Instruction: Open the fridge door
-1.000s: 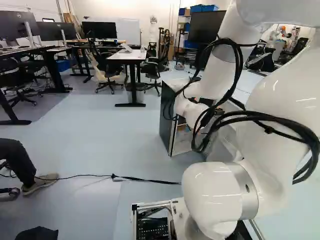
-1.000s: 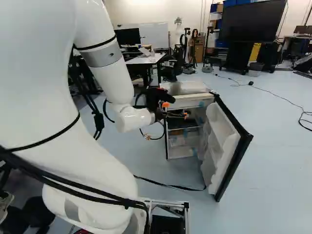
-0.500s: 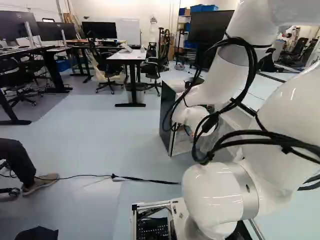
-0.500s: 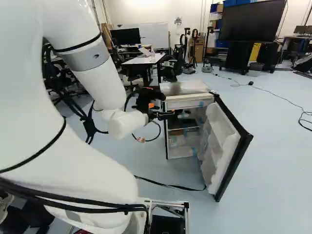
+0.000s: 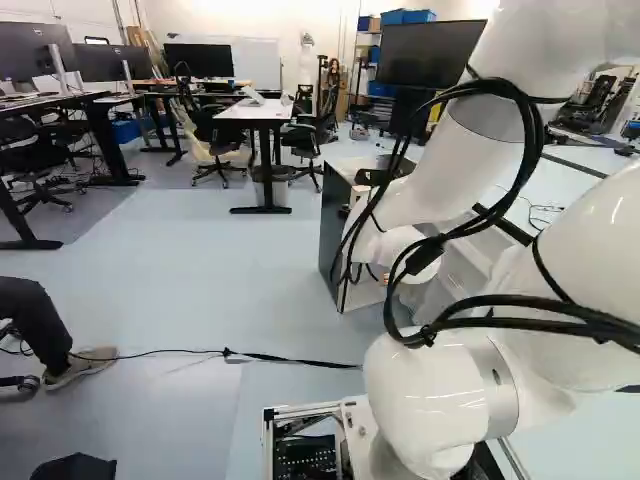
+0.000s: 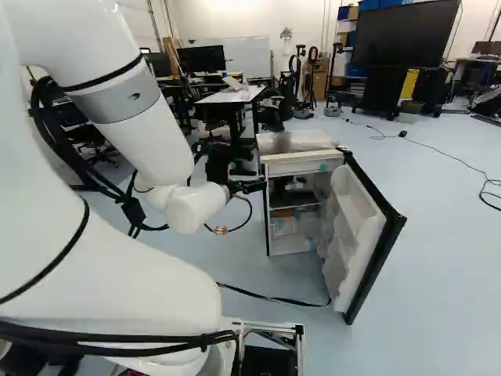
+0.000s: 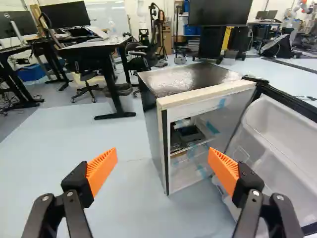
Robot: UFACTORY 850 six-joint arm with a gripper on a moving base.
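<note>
Wrist view, fridge (image 7: 185, 79) ahead, its door (image 7: 290, 131) swung open, fingers (image 7: 102, 171) wide apart (orange-padded, both).

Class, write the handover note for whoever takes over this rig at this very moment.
Hand: open, nothing between its fingers, facing the fridge.
Fridge: upright on the floor, shelves showing inside.
Door: swung wide open; the hand is not touching it.
Done: the door is open.
Left: probably nothing but withdrawing the hand, clear of the door.
</note>
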